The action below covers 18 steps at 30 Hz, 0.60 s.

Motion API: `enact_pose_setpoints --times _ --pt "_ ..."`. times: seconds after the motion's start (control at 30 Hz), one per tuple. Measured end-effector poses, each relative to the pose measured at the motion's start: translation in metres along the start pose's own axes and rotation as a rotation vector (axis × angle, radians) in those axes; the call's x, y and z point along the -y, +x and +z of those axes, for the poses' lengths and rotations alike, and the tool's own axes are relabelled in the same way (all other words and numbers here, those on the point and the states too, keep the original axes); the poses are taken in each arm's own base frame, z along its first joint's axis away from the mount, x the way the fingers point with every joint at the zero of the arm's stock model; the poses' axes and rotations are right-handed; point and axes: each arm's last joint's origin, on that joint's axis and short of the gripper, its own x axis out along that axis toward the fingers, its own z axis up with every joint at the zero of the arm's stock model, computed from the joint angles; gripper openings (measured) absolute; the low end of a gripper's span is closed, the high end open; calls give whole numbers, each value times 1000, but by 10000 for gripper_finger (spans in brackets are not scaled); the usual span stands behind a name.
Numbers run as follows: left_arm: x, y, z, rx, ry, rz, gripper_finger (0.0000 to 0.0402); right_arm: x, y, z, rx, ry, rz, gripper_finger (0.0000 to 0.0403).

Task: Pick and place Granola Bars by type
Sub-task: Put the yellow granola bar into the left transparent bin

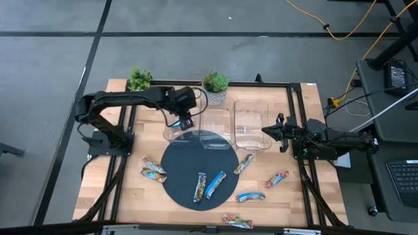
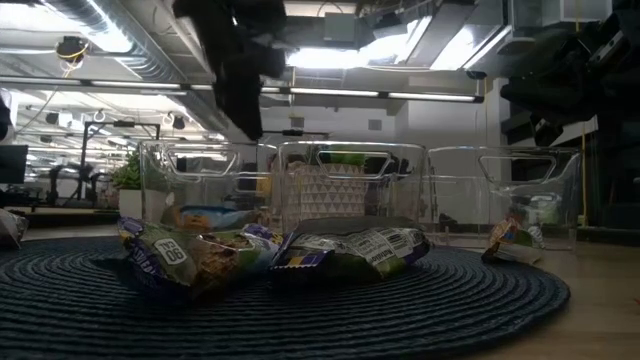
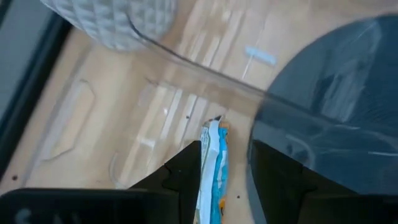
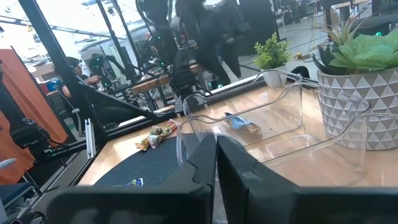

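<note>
A light blue-white granola bar (image 3: 215,167) lies flat on the floor of the left clear bin (image 1: 167,134); the right wrist view shows it too (image 4: 241,123). My left gripper (image 3: 225,148) hangs open above it, over that bin (image 1: 186,122), touching nothing. Other granola bars lie around: two on the dark round mat (image 1: 200,187) (image 1: 216,184), two left of the mat (image 1: 154,171), and several to its right and front (image 1: 243,163) (image 1: 277,179) (image 1: 250,196) (image 1: 237,221). My right gripper (image 1: 266,130) waits shut at the table's right, held level.
Three clear bins stand in a row at the back: left, middle (image 1: 217,112) and right (image 1: 252,104). A potted plant (image 1: 215,88) stands behind the middle bin, another (image 1: 140,79) at the far left corner. The dark round mat (image 1: 179,163) covers the table's middle.
</note>
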Motion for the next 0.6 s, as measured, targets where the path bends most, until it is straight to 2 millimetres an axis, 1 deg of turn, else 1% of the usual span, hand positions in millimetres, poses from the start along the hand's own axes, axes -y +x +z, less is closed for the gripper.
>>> enact_pose_setpoints --times 0.13,0.33,0.5,0.6 --pt "6 -29 -4 81 10 -29 130 0 0 0 0 0 0 19" --pt "18 -65 -13 189 8 -71 130 0 0 0 0 2 0 19" --pt "28 -87 -22 251 24 -104 130 0 0 0 0 2 0 19" --pt "36 -96 -28 261 60 -140 130 0 0 0 0 3 0 19"
